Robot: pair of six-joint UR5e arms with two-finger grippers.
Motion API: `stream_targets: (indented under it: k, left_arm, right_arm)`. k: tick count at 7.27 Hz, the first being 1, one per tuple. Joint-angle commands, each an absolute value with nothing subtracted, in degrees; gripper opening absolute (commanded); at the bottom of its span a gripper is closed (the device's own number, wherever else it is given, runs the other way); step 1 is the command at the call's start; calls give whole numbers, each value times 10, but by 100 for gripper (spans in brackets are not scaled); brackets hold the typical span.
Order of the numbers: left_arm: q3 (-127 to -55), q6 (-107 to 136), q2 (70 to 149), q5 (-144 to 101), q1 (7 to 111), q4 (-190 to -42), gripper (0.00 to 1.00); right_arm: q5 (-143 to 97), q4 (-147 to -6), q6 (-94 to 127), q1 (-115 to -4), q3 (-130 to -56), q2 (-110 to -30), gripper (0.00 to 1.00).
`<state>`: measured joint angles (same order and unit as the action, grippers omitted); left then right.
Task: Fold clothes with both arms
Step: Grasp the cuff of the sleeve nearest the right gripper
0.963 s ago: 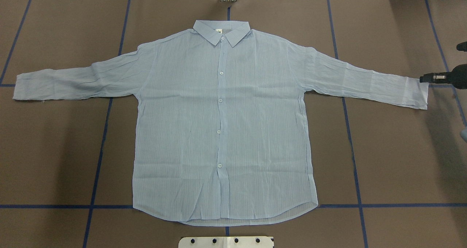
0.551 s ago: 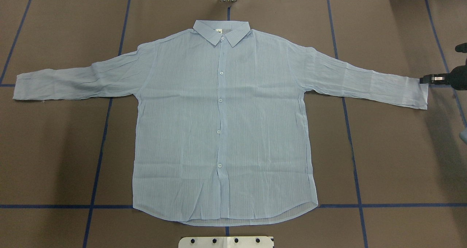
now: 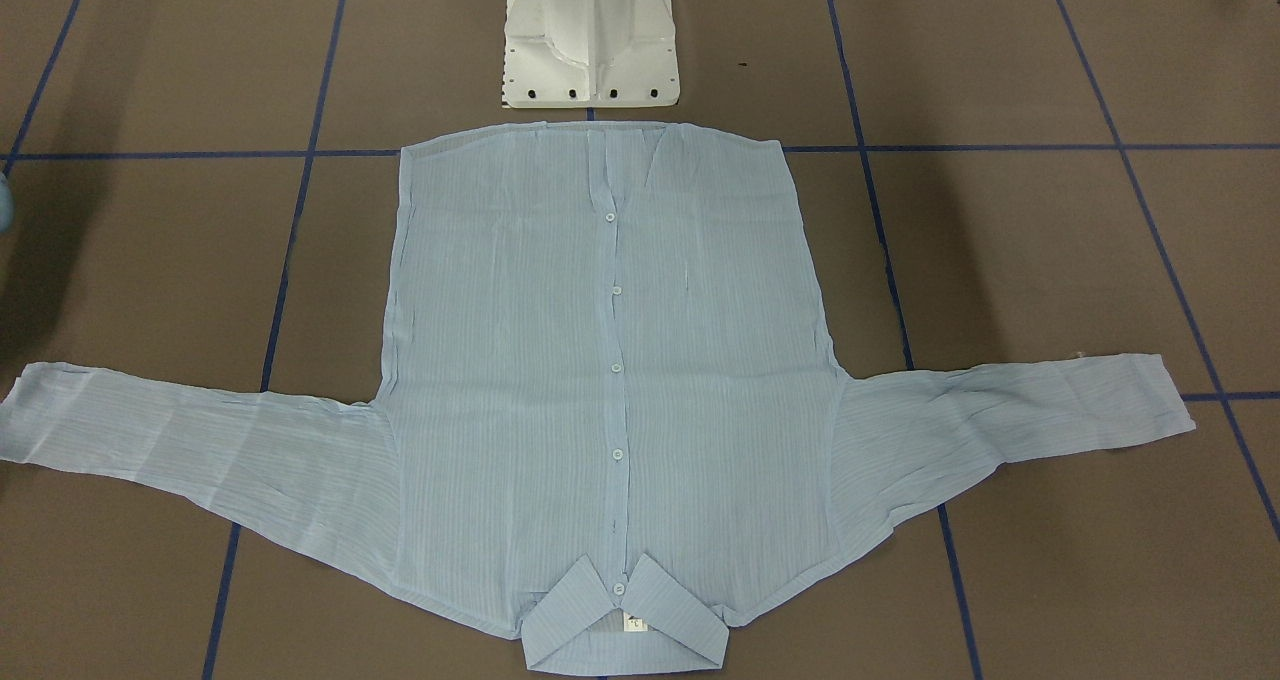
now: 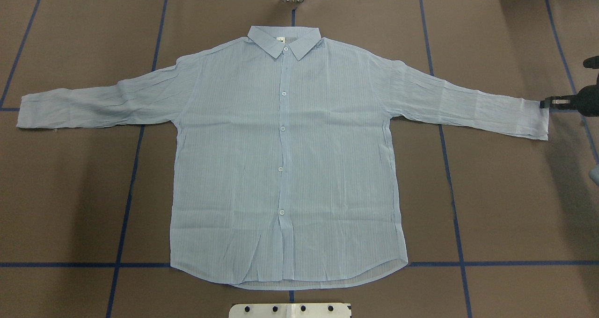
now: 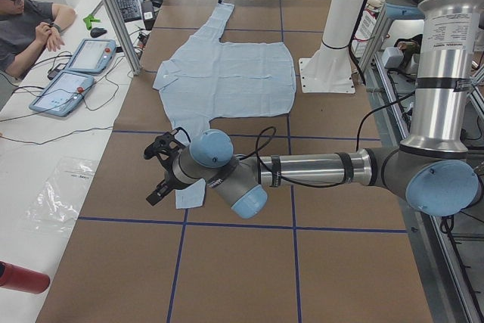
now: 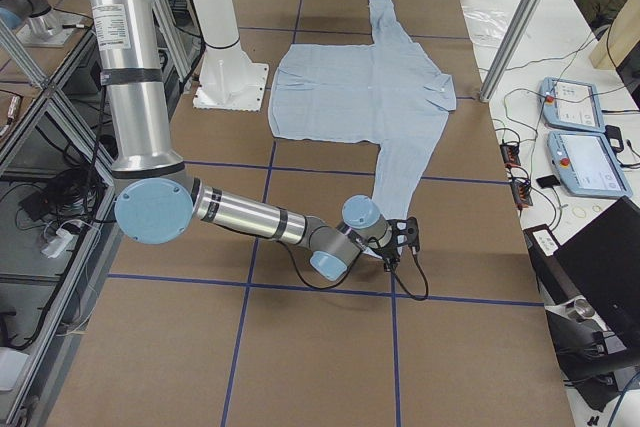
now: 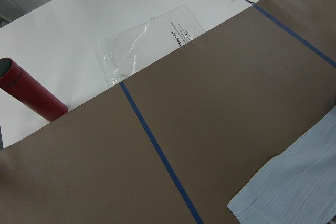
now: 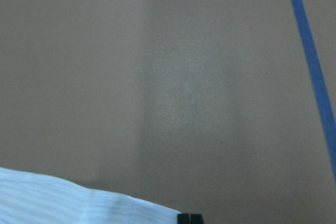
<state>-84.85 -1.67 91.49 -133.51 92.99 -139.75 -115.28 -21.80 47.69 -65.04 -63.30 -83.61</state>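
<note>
Overhead exterior view: the right gripper [image 4: 543, 104] has drawn back very slightly since a second ago, while the shirt [image 4: 327, 168] lies unmoved, spread flat. Its fingertips [image 8: 184, 219] are closing at the edge of the sleeve cuff [image 4: 533, 119] directly ahead of them. The left gripper [image 5: 156, 172] hovers high above the table; it is wide open.

Right end effector [image 8: 189, 217] shows only its tips (cut by the bottom edge).
</note>
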Motion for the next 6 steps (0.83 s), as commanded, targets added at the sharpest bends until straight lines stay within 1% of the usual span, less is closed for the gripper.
stream_targets:
  k: [1, 3, 4, 6]
  left_arm:
    - [-848, -17, 915, -1335, 930, -1397, 100]
    - [-849, -17, 915, -1335, 930, -1397, 100]
    - [-849, -17, 915, -1336, 930, -1397, 100]
    - [-849, -17, 912, -1336, 930, -1397, 100]
  right_arm:
    - [-1154, -218, 478, -651, -645, -838, 0]
    - [-1168, -235, 487, -667, -694, -839, 0]
    - [-1168, -276, 521, -670, -742, -836, 0]
    - [-1143, -404, 598, -668, -877, -835, 0]
